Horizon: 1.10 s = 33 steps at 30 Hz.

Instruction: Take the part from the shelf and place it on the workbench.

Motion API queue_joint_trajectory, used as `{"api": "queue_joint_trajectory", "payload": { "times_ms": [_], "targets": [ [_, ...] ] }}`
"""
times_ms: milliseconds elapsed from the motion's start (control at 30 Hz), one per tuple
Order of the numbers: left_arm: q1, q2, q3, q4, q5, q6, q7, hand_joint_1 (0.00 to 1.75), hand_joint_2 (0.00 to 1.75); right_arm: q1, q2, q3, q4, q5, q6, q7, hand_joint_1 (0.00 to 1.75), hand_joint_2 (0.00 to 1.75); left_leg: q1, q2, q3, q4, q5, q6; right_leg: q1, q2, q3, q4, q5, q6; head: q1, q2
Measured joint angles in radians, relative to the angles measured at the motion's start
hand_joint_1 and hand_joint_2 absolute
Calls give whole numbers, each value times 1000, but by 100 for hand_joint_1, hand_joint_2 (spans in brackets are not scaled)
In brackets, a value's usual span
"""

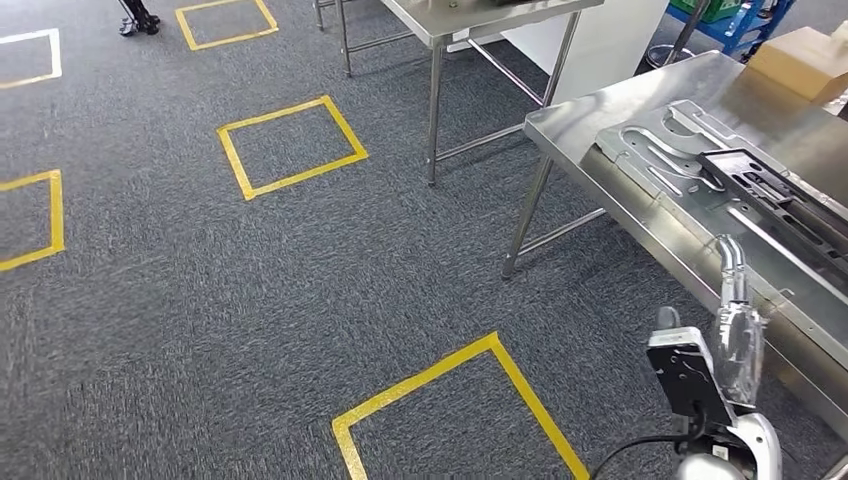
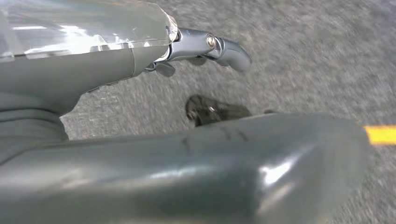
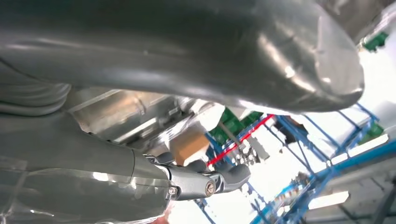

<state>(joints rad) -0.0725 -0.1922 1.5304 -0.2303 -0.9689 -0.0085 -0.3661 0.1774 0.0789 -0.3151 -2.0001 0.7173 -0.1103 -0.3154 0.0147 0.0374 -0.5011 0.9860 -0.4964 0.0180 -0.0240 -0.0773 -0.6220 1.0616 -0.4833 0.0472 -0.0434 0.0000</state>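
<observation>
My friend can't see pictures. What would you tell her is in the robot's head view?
A flat metal part lies on a shiny steel workbench at the right. The robot's right hand reaches up beside the bench's near edge. Grey carpet with yellow tape squares covers the floor.

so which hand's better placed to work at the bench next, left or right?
Right, probably. The right hand is raised by the edge of the workbench, near the metal part lying there. The left hand hangs over the carpet, holding nothing.
</observation>
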Motion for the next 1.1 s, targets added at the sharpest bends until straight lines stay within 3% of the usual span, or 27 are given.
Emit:
{"api": "queue_joint_trajectory", "payload": {
  "times_ms": [33,67,100,133,167,200,267,333,367,433,467,500,567,633,667,700,767,800,867,933,967,1033,1100],
  "targets": [
    [-1,1,-2,0,-5,-6,1,0,0,5,1,0,3,4,3,2,0,0,-2,-9,-15,0,12,8,0,38,-15,50,-53,0,0,0],
    [-2,2,-4,-1,-11,-11,2,0,0,11,2,0,5,8,10,2,0,0,-6,-21,-31,0,24,14,3,61,-32,113,-102,-4,0,0],
    [-2,4,-7,-1,-17,-17,2,0,0,17,2,0,8,16,23,3,0,0,-12,-35,-47,1,36,18,7,71,-46,175,-134,-9,0,0],
    [-2,5,-10,-1,-23,-21,3,0,0,23,2,3,16,32,41,6,0,0,-16,-50,-62,1,47,20,10,75,-52,220,-142,-16,0,0],
    [-1,7,-13,-1,-29,-23,4,0,0,28,3,9,33,60,60,12,0,0,-20,-64,-76,2,57,21,15,77,-42,233,-126,-24,0,0],
    [-1,8,-17,-1,-35,-23,5,0,0,30,3,20,62,101,72,20,0,0,-22,-78,-88,2,67,21,21,81,-14,208,-95,-32,0,0],
    [-3,9,-25,-1,-43,-19,6,0,0,24,3,61,170,190,47,34,0,0,-23,-103,-102,3,85,18,34,111,85,71,-45,-52,0,0],
    [-8,9,-33,-1,-47,-10,5,0,0,2,2,114,331,255,-34,45,0,0,-23,-124,-112,4,101,11,41,143,165,-60,-45,-66,0,0],
    [-10,9,-35,-1,-47,-2,4,0,0,-18,1,144,429,295,-82,67,0,0,-22,-133,-118,3,110,5,44,146,180,-91,-54,-72,0,0],
    [-11,9,-37,-1,-47,24,4,0,0,-78,-3,210,669,394,-175,155,0,0,-20,-145,-127,2,123,-6,46,127,180,-112,-46,-81,0,0],
    [-10,9,-37,-1,-47,42,7,0,0,-114,-5,240,810,422,-204,202,0,0,-20,-134,-134,11,116,-8,45,116,178,-119,-37,-86,0,0],
    [-10,9,-37,-1,-46,59,10,0,0,-144,-7,261,944,424,-215,239,0,0,-22,-116,-146,35,94,-9,44,103,177,-126,-28,-92,0,0],
    [-11,8,-37,-1,-45,89,15,0,0,-173,-11,272,1170,368,-196,277,0,0,-22,-73,-186,137,11,-14,44,68,170,-130,-18,-96,0,0],
    [-7,8,-37,-1,-41,110,17,0,0,-180,-17,268,1340,316,-164,305,0,0,-14,-57,-226,263,-52,-29,43,29,159,-127,-15,-94,0,0],
    [-4,8,-37,-1,-38,120,18,0,0,-186,-21,264,1415,294,-140,330,0,0,-8,-51,-228,293,-57,-37,40,13,153,-124,-13,-91,0,0],
    [-1,8,-37,-1,-33,131,20,0,0,-192,-26,258,1473,273,-108,366,0,0,0,-45,-209,283,-44,-45,37,-1,147,-120,-13,-88,0,0],
    [3,5,-36,-1,-25,159,27,0,0,-196,-38,228,1566,214,-44,441,0,0,12,-14,-117,156,-1,-61,30,-24,141,-108,-17,-76,0,0],
    [4,3,-36,-1,-24,172,31,0,0,-195,-46,206,1603,183,-19,465,0,0,13,3,-71,90,14,-63,27,-33,138,-100,-22,-68,-1,0],
    [9,-2,-35,-1,-27,188,35,0,0,-193,-59,153,1663,123,14,484,0,0,8,24,-29,22,20,-54,27,-45,136,-85,-29,-52,2,0],
    [14,-3,-35,-1,-33,187,32,0,0,-195,-63,106,1699,85,29,484,0,0,4,12,-33,17,17,-32,26,-55,136,-79,-31,-39,4,0],
    [16,-3,-35,-1,-35,183,30,0,0,-196,-65,88,1709,75,32,483,0,0,4,4,-34,13,17,-21,22,-45,134,-73,-37,-33,4,0],
    [16,-3,-36,-1,-37,177,28,0,0,-196,-65,58,1731,68,33,481,0,0,5,-13,-36,9,24,-4,16,6,108,-15,-80,-24,4,0],
    [14,-3,-36,-1,-37,175,27,0,0,-194,-65,37,1752,66,34,481,0,0,1,-34,-45,8,31,6,12,58,46,118,-150,-23,4,0]
  ]
}}
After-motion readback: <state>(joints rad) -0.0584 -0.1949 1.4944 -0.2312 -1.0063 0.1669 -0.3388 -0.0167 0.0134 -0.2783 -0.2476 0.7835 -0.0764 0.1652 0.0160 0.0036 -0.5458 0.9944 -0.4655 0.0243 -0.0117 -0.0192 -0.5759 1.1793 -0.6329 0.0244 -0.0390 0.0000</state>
